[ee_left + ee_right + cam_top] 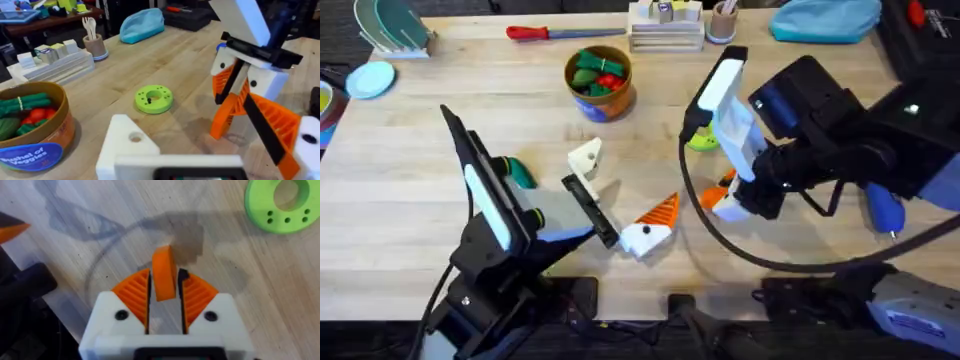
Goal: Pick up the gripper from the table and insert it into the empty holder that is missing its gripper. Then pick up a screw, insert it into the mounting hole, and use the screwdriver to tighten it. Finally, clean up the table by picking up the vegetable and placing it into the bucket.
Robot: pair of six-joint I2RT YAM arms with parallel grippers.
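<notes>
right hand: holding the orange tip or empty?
Holding it. In the right wrist view, the right hand has the tip clamped upright between its two orange pads, above the table.

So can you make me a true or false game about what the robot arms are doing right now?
1. The right gripper is pinching the tip, a small orange wedge, between its pads. True.
2. The bucket is empty. False: it holds green and red toy vegetables.
3. The left arm's holder has an orange tip on it. False: that white base is bare, while its other finger carries an orange tip.
4. The green ring lies flat on the table. True.
5. The screwdriver is in the left gripper. False: it lies on the table at the right.
</notes>
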